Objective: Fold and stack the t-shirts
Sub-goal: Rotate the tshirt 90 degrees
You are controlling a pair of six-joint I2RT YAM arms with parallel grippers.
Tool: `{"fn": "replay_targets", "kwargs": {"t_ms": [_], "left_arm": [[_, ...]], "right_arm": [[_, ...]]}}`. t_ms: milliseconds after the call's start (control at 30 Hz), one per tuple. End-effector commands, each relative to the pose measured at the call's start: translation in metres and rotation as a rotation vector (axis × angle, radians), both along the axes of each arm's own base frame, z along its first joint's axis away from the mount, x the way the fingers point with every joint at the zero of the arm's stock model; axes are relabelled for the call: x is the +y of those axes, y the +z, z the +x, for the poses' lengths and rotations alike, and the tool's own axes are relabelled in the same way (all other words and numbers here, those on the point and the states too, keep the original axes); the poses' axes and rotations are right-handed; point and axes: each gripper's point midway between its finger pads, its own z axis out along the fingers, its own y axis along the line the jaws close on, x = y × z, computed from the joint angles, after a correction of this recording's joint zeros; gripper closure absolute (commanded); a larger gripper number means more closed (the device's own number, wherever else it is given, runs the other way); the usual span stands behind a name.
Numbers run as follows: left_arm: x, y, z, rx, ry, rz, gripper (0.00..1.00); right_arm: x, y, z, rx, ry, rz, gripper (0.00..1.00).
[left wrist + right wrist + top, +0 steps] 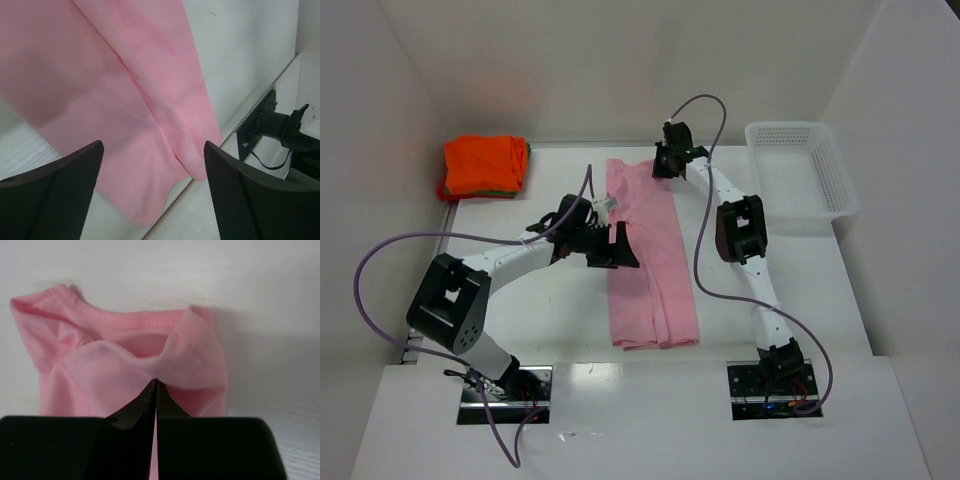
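A pale pink t-shirt [655, 270] lies folded into a long strip down the middle of the table. At its far end my right gripper [665, 160] is shut on a pinch of cloth beside the collar; in the right wrist view the closed tips [155, 381] bite a raised fold of the pink t-shirt [125, 355]. My left gripper [620, 245] hovers open at the strip's left edge, about halfway along. The left wrist view has the pink t-shirt [125, 100] running under the wide-spread left gripper [153, 150]. A folded bright orange t-shirt [485, 165] sits at the far left corner, with a green edge [498, 191] beneath it.
A white mesh basket [785, 128] stands at the far right of the table. White walls close in the back and both sides. The right arm's base mount [275, 125] shows past the table's near edge in the left wrist view.
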Motion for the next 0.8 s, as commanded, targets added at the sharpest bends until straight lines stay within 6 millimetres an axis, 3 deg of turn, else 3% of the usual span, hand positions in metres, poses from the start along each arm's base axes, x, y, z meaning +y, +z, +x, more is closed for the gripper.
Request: {"fn": "replay_targets", "kwargs": {"t_ms": [0,200,333,533,633,767], "left_arm": [[-0.007,-0.012,-0.012,0.050,-0.050,-0.003,0.11],[-0.012,-0.020,-0.017,0.067,-0.080,0.027,0.11],[-0.017,-0.020,-0.023,0.067,-0.099,0.028,0.11],[-0.017,-0.015,-0.016,0.051,-0.075,0.065,0.11],[-0.026,-0.009,-0.018,0.042,-0.061,0.084,0.11],[-0.048,-0.002,-0.035,0.020,-0.050,0.103,0.11]], "right_arm": [[-0.023,-0.002,0.018,-0.013,-0.046,-0.049,0.95],[-0.053,-0.010,0.025,0.012,-0.106,-0.040,0.95],[-0.054,-0.003,0.027,0.000,-0.113,-0.043,0.95],[-0.055,0.009,0.031,-0.033,-0.122,-0.040,0.94],[-0.054,0.018,0.035,-0.056,-0.116,-0.039,0.94],[-0.056,0.012,0.035,-0.049,-0.124,-0.049,0.94]]}}
